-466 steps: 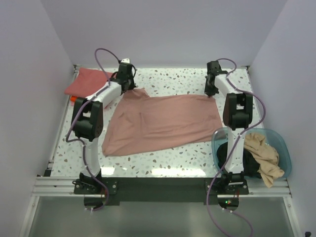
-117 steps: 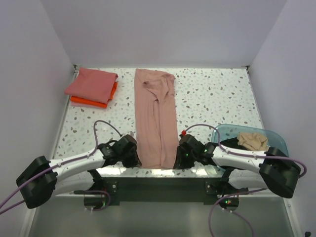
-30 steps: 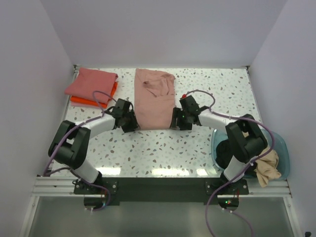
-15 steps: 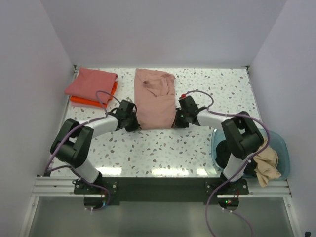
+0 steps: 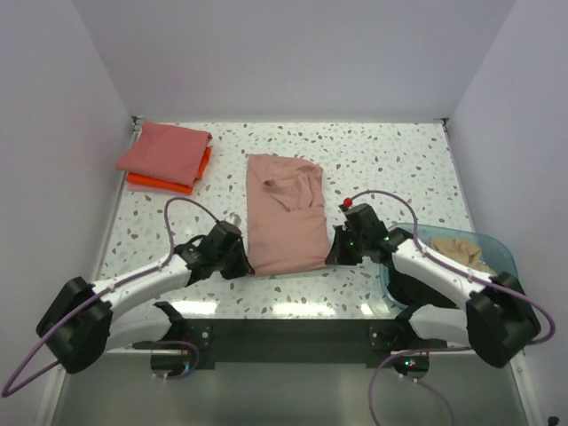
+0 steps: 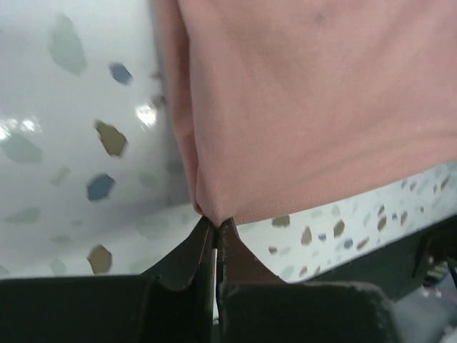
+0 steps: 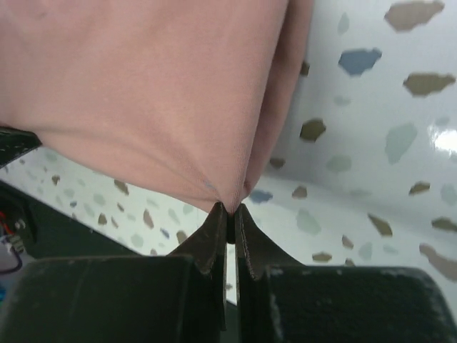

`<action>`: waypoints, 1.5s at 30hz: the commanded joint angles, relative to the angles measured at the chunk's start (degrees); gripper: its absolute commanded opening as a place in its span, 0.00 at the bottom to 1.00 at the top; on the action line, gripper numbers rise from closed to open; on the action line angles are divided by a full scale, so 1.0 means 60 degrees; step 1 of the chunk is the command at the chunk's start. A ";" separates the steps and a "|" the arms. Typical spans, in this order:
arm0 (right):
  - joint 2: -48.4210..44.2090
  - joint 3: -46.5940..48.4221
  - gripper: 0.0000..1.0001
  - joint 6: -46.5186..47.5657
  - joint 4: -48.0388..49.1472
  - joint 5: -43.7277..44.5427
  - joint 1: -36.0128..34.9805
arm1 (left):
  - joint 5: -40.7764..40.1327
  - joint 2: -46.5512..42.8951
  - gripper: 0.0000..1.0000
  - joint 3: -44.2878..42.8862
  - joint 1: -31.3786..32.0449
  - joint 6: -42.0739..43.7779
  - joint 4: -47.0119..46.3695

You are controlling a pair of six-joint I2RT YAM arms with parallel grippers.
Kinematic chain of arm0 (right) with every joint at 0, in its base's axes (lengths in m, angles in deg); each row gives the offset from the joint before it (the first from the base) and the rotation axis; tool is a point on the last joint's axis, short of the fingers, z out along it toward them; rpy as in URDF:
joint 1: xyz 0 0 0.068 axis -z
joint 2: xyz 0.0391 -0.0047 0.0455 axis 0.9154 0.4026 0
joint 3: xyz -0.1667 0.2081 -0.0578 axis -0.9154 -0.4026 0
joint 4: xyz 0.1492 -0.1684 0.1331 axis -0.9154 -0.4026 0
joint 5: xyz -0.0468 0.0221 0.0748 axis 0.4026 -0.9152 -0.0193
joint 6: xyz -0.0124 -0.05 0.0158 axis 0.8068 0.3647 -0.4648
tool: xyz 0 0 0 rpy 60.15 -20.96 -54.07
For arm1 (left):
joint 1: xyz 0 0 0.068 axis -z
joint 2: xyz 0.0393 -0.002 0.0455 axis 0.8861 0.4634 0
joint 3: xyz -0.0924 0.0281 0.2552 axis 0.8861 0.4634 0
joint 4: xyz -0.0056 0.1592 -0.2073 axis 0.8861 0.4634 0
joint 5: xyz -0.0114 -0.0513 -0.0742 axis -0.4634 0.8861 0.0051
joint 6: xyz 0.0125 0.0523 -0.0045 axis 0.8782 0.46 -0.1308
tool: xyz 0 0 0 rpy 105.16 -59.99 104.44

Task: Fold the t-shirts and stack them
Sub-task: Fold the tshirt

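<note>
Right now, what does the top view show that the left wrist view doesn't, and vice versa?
Top only: the folded red and orange stack at the far left, the blue tub with a tan shirt, and the right gripper at the pink shirt's near right corner. Left wrist only: the left gripper seen shut on the shirt's corner, up close. Both: pink shirt, left gripper, speckled table.

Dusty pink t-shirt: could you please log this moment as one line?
dusty pink cloth t-shirt: folded, on speckled table | left gripper: shut on near corner | right gripper: shut on near corner
</note>
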 commanded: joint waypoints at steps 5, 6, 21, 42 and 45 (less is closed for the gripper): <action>-0.2621 -0.0043 0.00 -0.0063 -0.1613 -0.0542 -0.0083 | -0.0833 -0.1959 0.00 -0.0845 0.0918 -0.0543 0.1511; -0.2637 0.0364 0.00 -0.0078 -0.1627 -0.0237 -0.0097 | -0.0995 -0.1902 0.00 -0.1573 0.0932 -0.0252 0.1642; 0.0978 0.5271 0.00 0.0596 -0.1568 0.1568 0.0752 | -0.2506 0.1555 0.00 -0.6324 -0.0912 0.1493 0.1381; 0.6484 0.9958 0.00 0.1153 -0.1348 0.0763 0.2481 | -0.1568 0.6431 0.00 -1.0264 -0.2876 0.2607 0.0969; 0.7641 1.0823 0.04 0.1225 -0.1495 0.0573 0.2598 | -0.1421 0.7369 0.00 -1.0792 -0.3008 0.2578 0.1130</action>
